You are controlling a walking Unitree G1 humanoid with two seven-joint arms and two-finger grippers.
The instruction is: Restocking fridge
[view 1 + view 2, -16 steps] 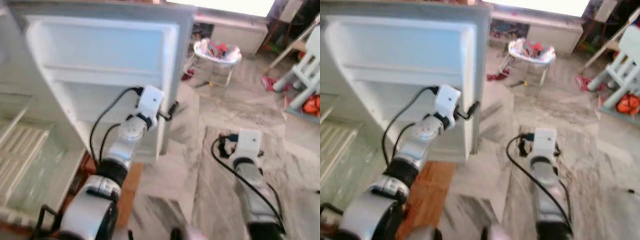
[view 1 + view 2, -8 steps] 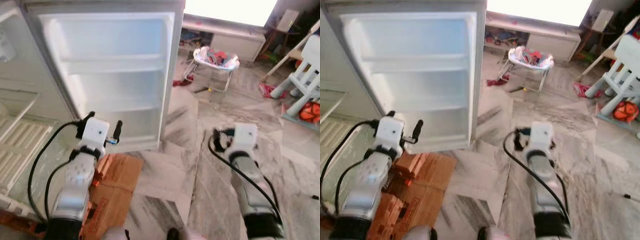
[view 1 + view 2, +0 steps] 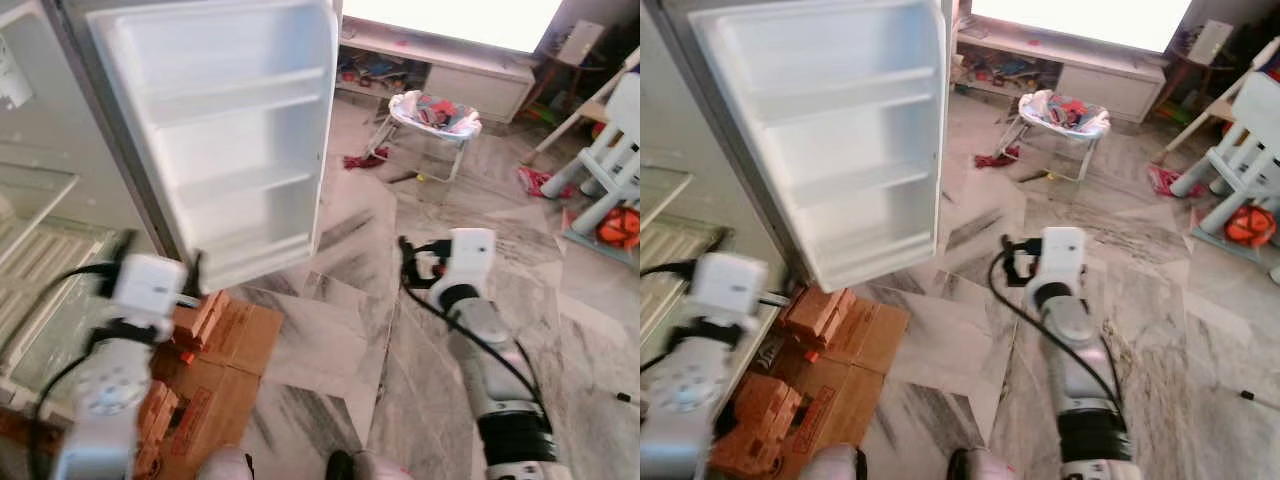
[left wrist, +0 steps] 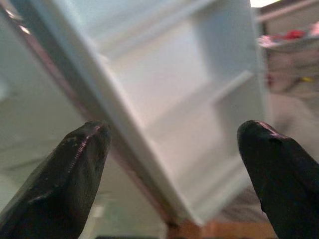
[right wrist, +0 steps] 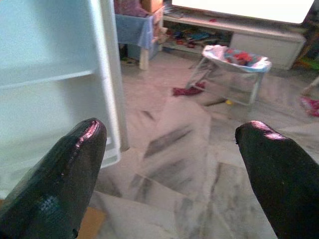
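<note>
Dropped lower and nearer since a second ago: left gripper, off the fridge door, fingers wide apart, holding nothing. Right gripper held out over marble floor, also spread wide and empty. Cardboard boxes down low by open fridge, just under door. Door swung open, long axis upright but tilted, bare shelves facing robot. Farther off: baby bouncer, white chair.

fridge door: glossy white plastic | floor: polished marble | boxes: cardboard
</note>
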